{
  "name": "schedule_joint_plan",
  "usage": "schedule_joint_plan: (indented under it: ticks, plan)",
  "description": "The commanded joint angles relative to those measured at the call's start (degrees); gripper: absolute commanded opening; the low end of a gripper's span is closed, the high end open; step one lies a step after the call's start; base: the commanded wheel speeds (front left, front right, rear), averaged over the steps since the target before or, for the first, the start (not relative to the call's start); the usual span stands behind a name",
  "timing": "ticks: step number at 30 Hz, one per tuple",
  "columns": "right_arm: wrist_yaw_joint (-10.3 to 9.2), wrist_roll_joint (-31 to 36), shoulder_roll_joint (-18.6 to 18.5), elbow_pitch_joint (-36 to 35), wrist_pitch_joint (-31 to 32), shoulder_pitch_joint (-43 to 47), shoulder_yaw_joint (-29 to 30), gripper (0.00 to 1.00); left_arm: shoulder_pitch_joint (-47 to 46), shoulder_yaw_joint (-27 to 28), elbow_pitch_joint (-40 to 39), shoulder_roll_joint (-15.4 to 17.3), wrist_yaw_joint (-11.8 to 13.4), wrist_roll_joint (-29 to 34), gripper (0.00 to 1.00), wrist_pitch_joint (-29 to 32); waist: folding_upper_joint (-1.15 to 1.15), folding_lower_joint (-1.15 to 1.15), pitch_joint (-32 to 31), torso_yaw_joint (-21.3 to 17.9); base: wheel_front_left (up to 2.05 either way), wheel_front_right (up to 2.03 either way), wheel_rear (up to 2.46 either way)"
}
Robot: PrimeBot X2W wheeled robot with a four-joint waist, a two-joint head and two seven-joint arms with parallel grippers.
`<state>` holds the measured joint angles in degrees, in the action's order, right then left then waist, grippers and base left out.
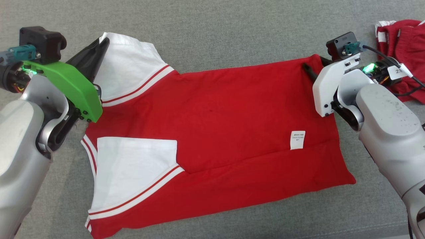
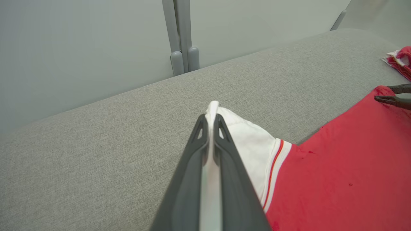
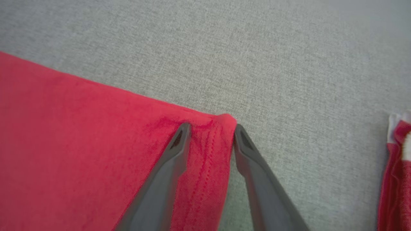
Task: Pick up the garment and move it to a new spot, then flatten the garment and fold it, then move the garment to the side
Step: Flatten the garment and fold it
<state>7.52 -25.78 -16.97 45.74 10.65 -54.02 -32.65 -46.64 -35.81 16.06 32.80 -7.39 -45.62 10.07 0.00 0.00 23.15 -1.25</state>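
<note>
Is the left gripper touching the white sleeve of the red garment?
Touching. In the left wrist view the left gripper is shut on the white sleeve: the cloth is pinched between its two fingers and sticks out past the tips.

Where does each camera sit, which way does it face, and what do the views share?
Head view: on the head, looking forward and down at the garment spread on the grey cushion; both pale forearms, left claw and right claw show.
Left wrist view: along the left claw, shut on the white sleeve, toward a grey wall.
Right wrist view: down along the open right claw, straddling the garment's red corner.
Shared: both wrist views show the right claw at that corner.
</note>
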Motion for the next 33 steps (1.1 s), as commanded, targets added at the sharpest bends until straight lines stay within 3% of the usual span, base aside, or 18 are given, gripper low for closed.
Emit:
schedule_joint_plan:
  ticks: [1,5,17,26,33]
  plan:
    - [-0.08,-1.0,0.0,1.2,0.3,-0.5,-0.2,0.0,0.7,0.0,-0.1,-0.2,-0.2,-0.2,0.0,-0.4,0.0,0.0,-0.4,0.2,0.0,0.0,0.0]
    - [-0.08,-3.0,0.2,4.0,-1.4,-2.1,-0.8,0.0,1.1,0.0,0.4,-0.3,-0.2,-0.7,0.0,-1.3,0.0,0.0,-1.2,0.6,0.0,0.0,0.0]
    - [-0.08,-1.9,0.6,9.0,-16.4,-0.3,-3.0,0.0,6.7,0.5,-1.2,0.1,0.1,-2.3,0.0,-7.3,0.0,0.0,-8.2,1.4,0.0,0.0,0.0]
    - [-0.08,-3.7,-0.9,7.5,-23.3,10.6,-4.6,0.0,25.2,0.5,-10.1,2.3,5.1,-5.6,0.0,-11.9,0.0,0.0,-15.7,1.9,0.0,0.0,0.0]
    - [-0.08,-4.5,-1.4,5.3,-24.7,18.2,-2.9,0.0,36.8,0.4,-12.7,1.2,8.5,-8.7,0.0,-15.6,0.0,0.0,-17.6,1.8,0.0,0.0,0.0]
